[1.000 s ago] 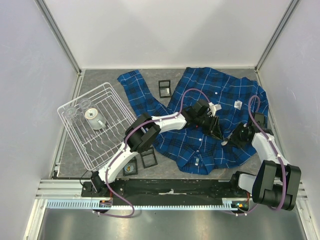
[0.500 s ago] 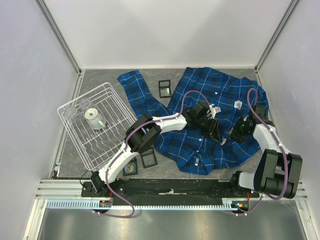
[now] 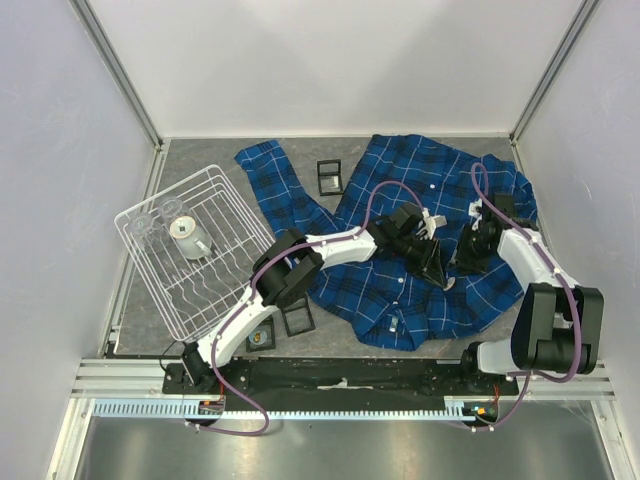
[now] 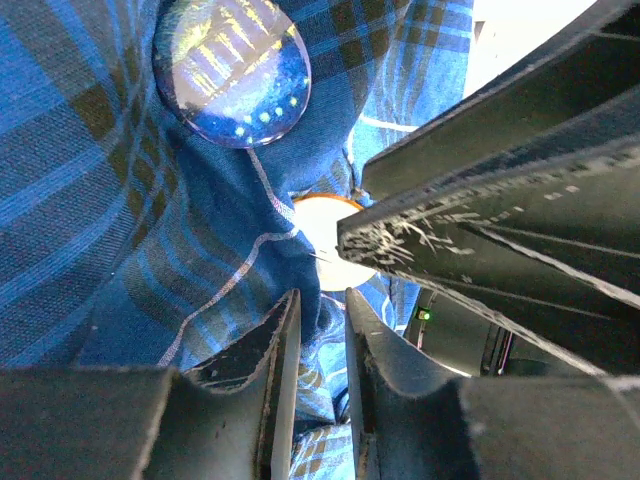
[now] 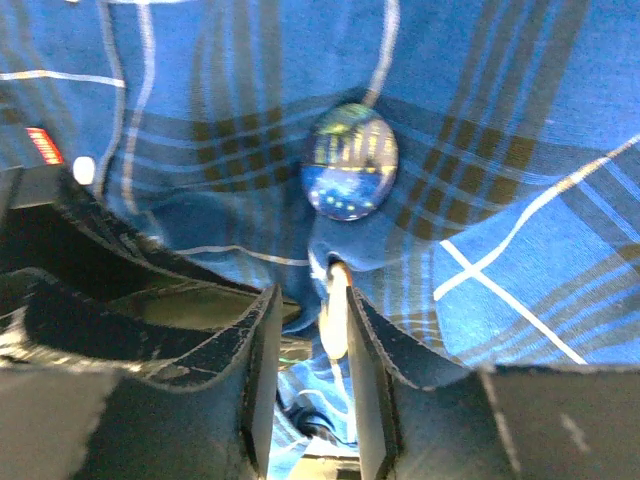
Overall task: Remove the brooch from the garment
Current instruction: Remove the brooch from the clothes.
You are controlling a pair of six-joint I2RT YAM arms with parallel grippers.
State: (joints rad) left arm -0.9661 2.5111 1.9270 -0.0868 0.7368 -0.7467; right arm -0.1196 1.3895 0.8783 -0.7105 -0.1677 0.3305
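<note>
Now the left tool [image 4: 320, 305] is pinching the plaid shirt [image 4: 100, 250], the right tool [image 5: 312, 300] clamping a pale disc [image 5: 336, 312] below the blue brooch [image 5: 350, 160]; pulling apart seems next.

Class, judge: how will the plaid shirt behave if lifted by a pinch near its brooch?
Probably floppy: the garment lies rumpled, its cloth bunching in folds by the left gripper. It would likely sag and drape, not rise whole. The glossy brooch might tip with the cloth.
</note>
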